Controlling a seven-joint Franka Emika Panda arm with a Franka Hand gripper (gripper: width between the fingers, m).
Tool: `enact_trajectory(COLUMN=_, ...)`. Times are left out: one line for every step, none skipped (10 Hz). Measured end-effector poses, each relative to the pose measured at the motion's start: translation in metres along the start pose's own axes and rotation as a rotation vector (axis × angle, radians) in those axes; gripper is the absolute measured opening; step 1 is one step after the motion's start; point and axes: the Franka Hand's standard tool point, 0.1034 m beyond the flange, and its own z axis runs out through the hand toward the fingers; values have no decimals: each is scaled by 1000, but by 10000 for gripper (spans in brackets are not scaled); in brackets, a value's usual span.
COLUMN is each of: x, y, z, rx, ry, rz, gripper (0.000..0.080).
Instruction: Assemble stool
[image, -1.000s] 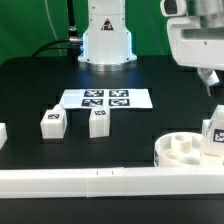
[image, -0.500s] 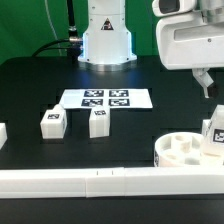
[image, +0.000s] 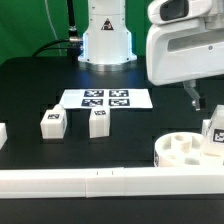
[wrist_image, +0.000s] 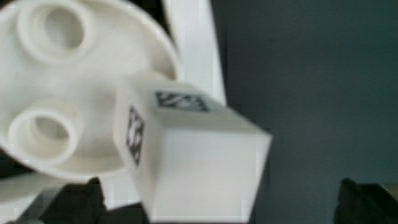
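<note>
The round white stool seat (image: 180, 150) lies at the exterior view's lower right, sockets up. One tagged leg (image: 214, 135) stands in it at the right edge. Two loose tagged legs (image: 52, 122) (image: 98, 122) lie on their sides mid-table, and another (image: 2, 134) is cut by the left edge. My gripper (image: 196, 99) hangs above and behind the seat, touching nothing. In the wrist view the seat (wrist_image: 63, 90) and its standing leg (wrist_image: 196, 150) fill the left and middle of the frame. My gripper (wrist_image: 217, 206) is open and empty, with its dark fingertips (wrist_image: 63, 205) wide apart.
The marker board (image: 105, 98) lies flat behind the loose legs. A long white rail (image: 100, 181) runs along the front edge. The arm's white base (image: 105, 40) stands at the back, and a green wall is behind it.
My gripper has turned, staying above and behind the seat. The parts have not moved.
</note>
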Motion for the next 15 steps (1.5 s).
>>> enact_trajectory(x=0, y=0, z=0, rx=-2, ry=-1, rz=-53, gripper=649)
enact_trajectory(x=0, y=1, z=0, rx=-4, ry=-1, rz=-103, gripper=649)
enact_trajectory(x=0, y=3, z=1, rx=-13, ry=-2, rz=-209, gripper=649)
enact_trajectory(x=1, y=6, z=4, rx=-28, ry=-1, rz=-378, gripper=649)
enact_trajectory(x=-1, y=5, z=6, rx=-35, ry=-8, rz=-480, gripper=649)
enact_trajectory(x=0, y=5, z=7, rx=-38, ry=-11, rz=-588, gripper=649)
enact_trajectory(x=0, y=6, z=6, rx=-45, ry=-14, rz=-682, gripper=649)
enact_trajectory(x=1, y=7, z=6, rx=-46, ry=-14, rz=-714, gripper=649)
enact_trajectory(x=1, y=9, z=6, rx=-52, ry=-18, rz=-780, gripper=649)
enact_trajectory(x=2, y=11, z=7, rx=-63, ry=-21, rz=-844, gripper=649)
enact_trajectory(x=3, y=9, z=10, rx=-83, ry=-22, rz=-990, gripper=649)
enact_trajectory(x=3, y=8, z=11, rx=-91, ry=-30, rz=-1070, gripper=649)
enact_trajectory(x=3, y=10, z=12, rx=-99, ry=-38, rz=-1133, gripper=649)
enact_trajectory(x=3, y=14, z=13, rx=-107, ry=-51, rz=-1229, gripper=649)
enact_trajectory(x=3, y=17, z=13, rx=-118, ry=-63, rz=-1314, gripper=649)
